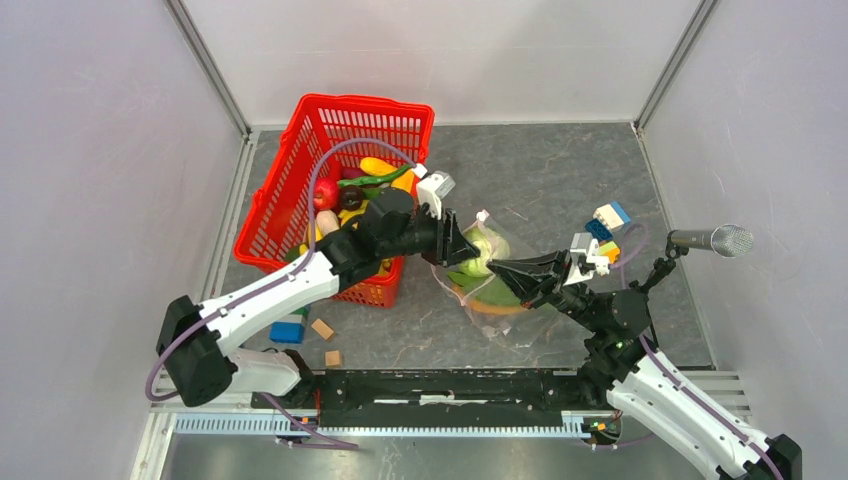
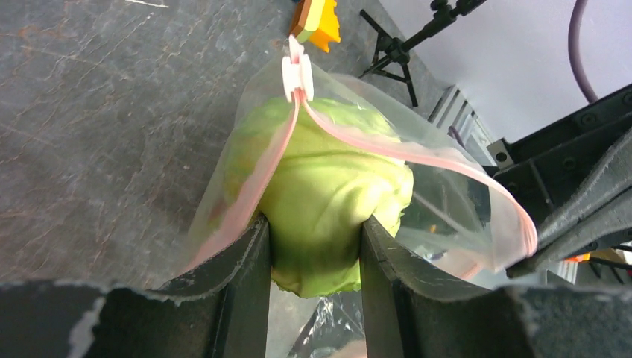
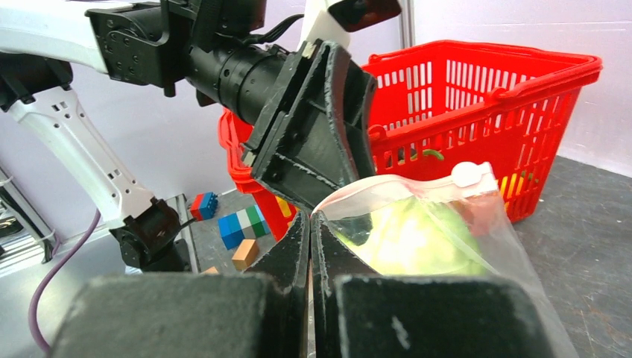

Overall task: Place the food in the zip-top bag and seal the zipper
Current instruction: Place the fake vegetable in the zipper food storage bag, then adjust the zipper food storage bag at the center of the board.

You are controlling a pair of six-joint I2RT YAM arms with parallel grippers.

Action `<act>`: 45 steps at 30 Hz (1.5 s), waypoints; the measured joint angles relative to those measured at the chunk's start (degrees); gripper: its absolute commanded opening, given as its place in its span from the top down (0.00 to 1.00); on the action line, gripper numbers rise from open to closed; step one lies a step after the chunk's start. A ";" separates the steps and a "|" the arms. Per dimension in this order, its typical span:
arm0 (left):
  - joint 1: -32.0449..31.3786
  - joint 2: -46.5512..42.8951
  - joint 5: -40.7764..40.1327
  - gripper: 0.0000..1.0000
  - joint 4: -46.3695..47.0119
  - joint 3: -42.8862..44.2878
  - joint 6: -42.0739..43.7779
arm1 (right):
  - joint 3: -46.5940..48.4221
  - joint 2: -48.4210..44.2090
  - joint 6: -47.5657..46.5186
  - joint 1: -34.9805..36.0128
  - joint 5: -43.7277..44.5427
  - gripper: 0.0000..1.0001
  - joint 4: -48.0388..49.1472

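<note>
The zip-top bag (image 1: 500, 300) hangs over the grey table (image 1: 560, 170) with its mouth held open and facing left. The left gripper (image 1: 468, 250) reaches into that mouth, its fingers (image 2: 246, 283) set partway apart and pressing either side of a green cabbage-like ball (image 2: 328, 194). The ball sits partly inside the bag, between the two runs of the zipper (image 2: 387, 149). A white slider (image 2: 296, 74) sits at the far end of the pink strip. The right gripper (image 1: 502, 268) comes in from the bag's right, its fingers (image 3: 294, 253) closed tight together and pinching the near edge of the bag's mouth. An orange piece (image 1: 490, 307) shows through the plastic under the ball. Just left of the bag stands a red mesh basket (image 1: 370, 100) holding more toy food (image 1: 355, 190): yellow, red, green and orange pieces. Building blocks (image 1: 605, 225) lie to the bag's right, and other blocks (image 1: 290, 332) well to its left.
</note>
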 measured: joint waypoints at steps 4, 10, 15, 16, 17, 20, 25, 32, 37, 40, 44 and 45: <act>-0.79 2.73 2.43 0.62 2.97 0.50 -1.25 | -0.17 0.04 0.68 0.00 -0.44 1.00 1.70; -2.54 6.99 7.52 0.30 4.72 2.21 -1.62 | -2.51 -1.95 2.08 0.00 2.27 1.00 4.68; -3.69 7.41 8.85 0.02 6.88 2.34 -2.56 | -5.77 -6.29 4.13 0.00 8.63 1.00 7.13; -3.72 7.41 8.98 0.00 7.21 2.54 -2.60 | -5.81 -6.91 4.33 0.00 9.79 1.00 7.13; -3.69 7.30 9.01 0.00 7.39 2.75 -2.60 | -5.81 -7.58 4.48 0.00 11.06 1.00 7.06; -3.69 5.77 8.94 0.00 7.02 3.08 -2.43 | -5.81 -10.54 5.31 0.00 16.57 1.00 5.03; -3.72 -1.92 8.24 0.00 4.28 3.56 -1.09 | -3.76 -13.75 6.67 0.00 27.23 1.00 -1.84; -3.76 -12.17 -0.48 0.00 -1.57 5.64 2.21 | 0.07 -17.55 6.91 0.00 34.05 1.00 -8.04; -3.76 -7.54 -1.55 0.01 -4.52 8.13 3.74 | 1.42 -15.85 5.55 0.00 28.96 1.00 -7.41; -3.76 -2.40 -2.34 0.08 -6.73 8.35 4.33 | 3.65 -11.74 4.79 0.00 23.87 1.00 -7.45; -3.76 3.06 -4.76 0.49 -11.32 8.52 5.46 | 4.37 -10.32 4.28 0.00 20.24 1.00 -7.52; -3.76 4.00 -5.22 0.59 -12.61 8.66 5.84 | 4.37 -10.38 4.13 0.00 19.89 1.00 -7.48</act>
